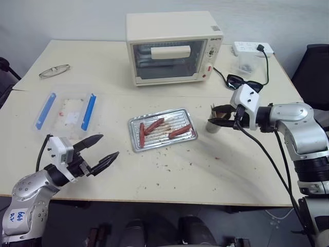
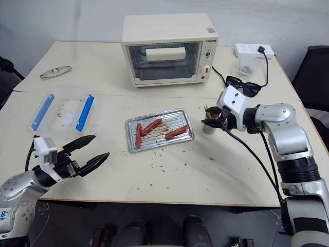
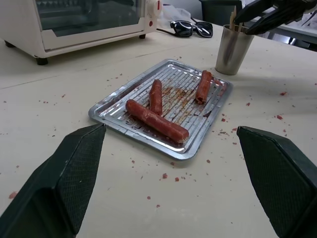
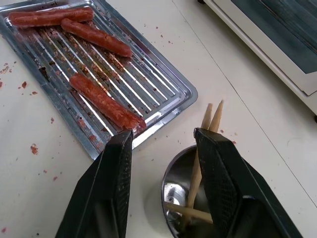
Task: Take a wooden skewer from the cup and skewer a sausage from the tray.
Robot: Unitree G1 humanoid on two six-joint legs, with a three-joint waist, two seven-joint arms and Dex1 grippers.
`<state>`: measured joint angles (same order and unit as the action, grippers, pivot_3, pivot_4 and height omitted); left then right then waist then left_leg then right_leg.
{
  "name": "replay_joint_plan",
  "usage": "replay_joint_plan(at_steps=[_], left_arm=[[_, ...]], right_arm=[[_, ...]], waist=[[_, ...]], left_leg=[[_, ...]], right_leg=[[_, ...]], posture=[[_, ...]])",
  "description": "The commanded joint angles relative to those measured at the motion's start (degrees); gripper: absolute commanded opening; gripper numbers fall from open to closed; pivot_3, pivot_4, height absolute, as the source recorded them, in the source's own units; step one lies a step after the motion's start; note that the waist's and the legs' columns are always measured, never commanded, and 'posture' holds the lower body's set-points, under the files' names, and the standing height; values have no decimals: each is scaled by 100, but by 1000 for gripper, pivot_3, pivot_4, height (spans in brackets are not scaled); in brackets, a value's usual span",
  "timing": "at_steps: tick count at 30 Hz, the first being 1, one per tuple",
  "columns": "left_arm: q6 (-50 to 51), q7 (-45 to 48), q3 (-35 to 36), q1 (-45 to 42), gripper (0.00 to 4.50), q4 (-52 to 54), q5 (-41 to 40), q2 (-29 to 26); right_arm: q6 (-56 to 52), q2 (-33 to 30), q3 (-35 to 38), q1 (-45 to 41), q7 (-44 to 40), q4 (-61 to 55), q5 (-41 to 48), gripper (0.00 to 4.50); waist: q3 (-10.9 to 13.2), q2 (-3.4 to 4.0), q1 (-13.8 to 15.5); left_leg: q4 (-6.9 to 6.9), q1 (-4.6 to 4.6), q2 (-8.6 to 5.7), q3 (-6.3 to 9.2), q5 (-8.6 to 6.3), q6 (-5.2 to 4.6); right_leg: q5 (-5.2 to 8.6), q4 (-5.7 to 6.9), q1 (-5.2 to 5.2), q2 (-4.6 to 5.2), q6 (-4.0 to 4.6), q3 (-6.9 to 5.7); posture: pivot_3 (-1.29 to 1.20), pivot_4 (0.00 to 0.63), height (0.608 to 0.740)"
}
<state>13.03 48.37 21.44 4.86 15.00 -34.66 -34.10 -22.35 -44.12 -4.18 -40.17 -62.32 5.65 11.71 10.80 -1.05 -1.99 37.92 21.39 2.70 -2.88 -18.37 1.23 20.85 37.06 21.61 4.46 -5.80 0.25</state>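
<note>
Left gripper (image 1: 97, 153) low over the near left of the surface (image 1: 205, 170), jaws spread wide and released, grasping nothing, aimed toward the tray. Behind it, a clear box (image 1: 67, 109) with blue clips; farther back, spectacles (image 1: 54, 70). Mid-surface, the shallow silver tray (image 1: 162, 129) with ribbed, grease-stained base, holding reddish-brown sausages: one (image 1: 142, 134) crosswise at the left end, one (image 1: 153, 126) just beside it, one (image 1: 179, 131) toward the right end, all smooth and slightly curved. Red crumbs scattered around the tray. Behind the tray, a cream toaster oven (image 1: 174, 47), door closed. Just right of the tray, the dull metal cup (image 4: 185, 198) with thin pale skewers (image 4: 210, 119) leaning out of it, tips up. Right gripper (image 4: 163, 141) poised right over the cup's rim, jaws part-open with the skewers beside the inner face of one finger; whether any skewer is pinched, cannot tell. Behind the cup, dark sunglasses (image 1: 241, 82), a clear tub (image 1: 245, 64) and a white power strip (image 1: 252, 49) at the far right.
</note>
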Motion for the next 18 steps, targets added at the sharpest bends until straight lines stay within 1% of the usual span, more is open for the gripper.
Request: replay_joint_plan(at_steps=[1, 4, 12, 18], left_arm=[[-98, -3, 87, 11, 4500, 80, 9, -29], [-99, -16, 83, 9, 4500, 84, 15, -24], [-130, -2, 130, 66, 4500, 85, 11, -28], [-145, -6, 113, 58, 4500, 81, 14, -9]], right_arm=[[136, 5, 68, -170, 128, 7, -90, 2032], [157, 62, 47, -229, 268, 85, -202, 2032], [-5, 23, 80, -260, 244, -27, -199, 2032], [75, 126, 38, -216, 302, 78, -236, 2032]], waist=[[0, 0, 1], [0, 0, -10], [0, 0, -7], [0, 0, -13]], left_leg=[[0, 0, 0, 0, 0, 0], [0, 0, -1, -1, 0, 0], [0, 1, -1, -2, 0, 0], [0, 1, 0, -1, 0, 0]], right_leg=[[0, 0, 0, 0, 0, 0], [0, -1, 0, 0, 0, 1], [0, -2, 1, 1, 0, 1], [0, -1, 1, 0, 0, 1]], posture=[[0, 150, 740], [0, 150, 740], [0, 150, 740], [0, 150, 740]])
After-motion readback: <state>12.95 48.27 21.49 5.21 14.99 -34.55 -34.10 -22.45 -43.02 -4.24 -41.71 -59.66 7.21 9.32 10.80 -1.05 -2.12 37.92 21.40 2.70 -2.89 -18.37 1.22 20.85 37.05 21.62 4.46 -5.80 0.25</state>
